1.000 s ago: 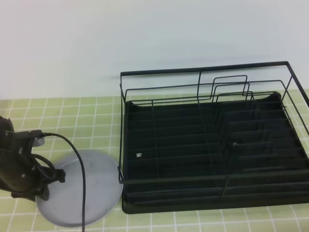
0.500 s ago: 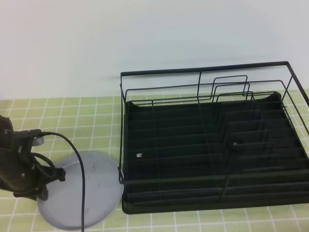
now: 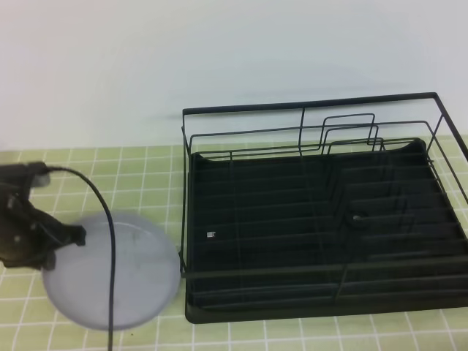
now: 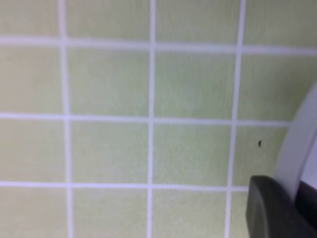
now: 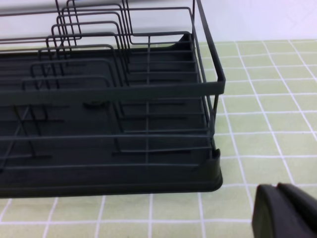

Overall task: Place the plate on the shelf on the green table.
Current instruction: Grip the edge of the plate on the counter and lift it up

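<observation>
**Left gripper clamped on the plate's left rim**

The plate point(image 3: 113, 272) sits at the near left of the green table point(image 3: 131, 172), just left of the shelf point(image 3: 322, 219), its right edge close to the rack's near-left corner. The left gripper point(image 3: 55, 245) is closed on the plate's left rim; in the left wrist view a dark finger point(image 4: 277, 210) presses against the pale rim at the lower right corner. The plate looks blurred in the high view (whether it is lifted off the tiles cannot be told). A black cable point(image 3: 110, 248) from the arm crosses over the plate.

The right gripper point(image 5: 287, 210) shows only as 2 dark tips at the near right, closed and holding nothing, just beside the shelf's corner.

The table is small light-green tiles with white grout; a plain white wall point(image 3: 219, 51) stands behind.

The plate is round, pale grey-blue, with a shallow rim.
</observation>
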